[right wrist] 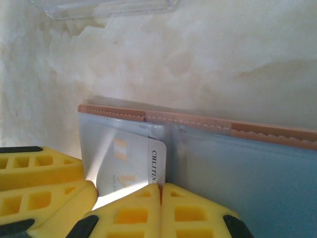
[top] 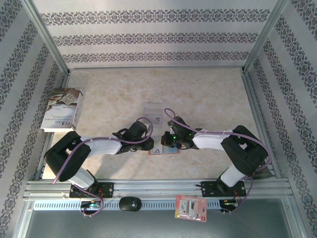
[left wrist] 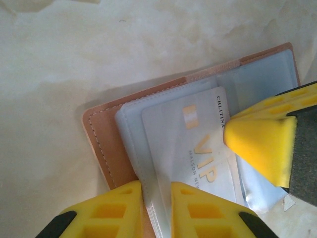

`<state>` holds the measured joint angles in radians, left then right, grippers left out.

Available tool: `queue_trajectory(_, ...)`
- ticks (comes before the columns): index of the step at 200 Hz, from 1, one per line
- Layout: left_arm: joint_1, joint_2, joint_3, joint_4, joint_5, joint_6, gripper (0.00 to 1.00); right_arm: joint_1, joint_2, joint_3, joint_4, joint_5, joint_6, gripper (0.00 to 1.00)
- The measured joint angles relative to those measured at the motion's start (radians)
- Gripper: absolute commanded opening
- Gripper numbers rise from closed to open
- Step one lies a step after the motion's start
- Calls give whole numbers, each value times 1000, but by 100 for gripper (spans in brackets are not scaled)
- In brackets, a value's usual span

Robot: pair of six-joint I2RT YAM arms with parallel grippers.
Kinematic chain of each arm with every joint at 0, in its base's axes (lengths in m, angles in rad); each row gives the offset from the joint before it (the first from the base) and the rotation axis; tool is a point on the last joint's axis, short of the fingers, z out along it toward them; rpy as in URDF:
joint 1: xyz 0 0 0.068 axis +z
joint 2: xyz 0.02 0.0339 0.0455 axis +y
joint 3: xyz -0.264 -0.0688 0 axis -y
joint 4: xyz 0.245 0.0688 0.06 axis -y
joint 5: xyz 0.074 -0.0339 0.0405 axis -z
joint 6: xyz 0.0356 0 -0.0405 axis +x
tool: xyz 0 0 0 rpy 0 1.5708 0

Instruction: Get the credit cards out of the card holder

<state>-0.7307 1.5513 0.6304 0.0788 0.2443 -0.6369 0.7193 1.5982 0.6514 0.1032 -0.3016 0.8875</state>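
Tightly, right hand (right wrist: 161,192) pinches credit card (right wrist: 124,158), left hand (left wrist: 156,191) grips holder (left wrist: 104,144)

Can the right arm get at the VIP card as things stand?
Likely yes: the right pincer is closed at the exposed edge of the VIP card, apparently on it, while the left pincer clamps the card holder steady.

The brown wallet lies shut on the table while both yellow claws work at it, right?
Not shut: the left wrist view shows the card holder lying open on the table, a VIP credit card showing inside. The left gripper and right gripper do work at it.
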Motion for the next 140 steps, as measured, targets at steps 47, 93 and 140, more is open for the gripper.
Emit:
queue_trajectory(47,12,1,-9,19,29,-4,16,-11,-56,-47,17,-2,-1,0)
queue_trajectory(93,13,1,-13,29,35,-8,16,-37,-106,-73,-47,35,-4,0)
queue_trajectory(140,13,2,-16,35,36,-12,16,-36,-119,-74,-44,22,-15,14)
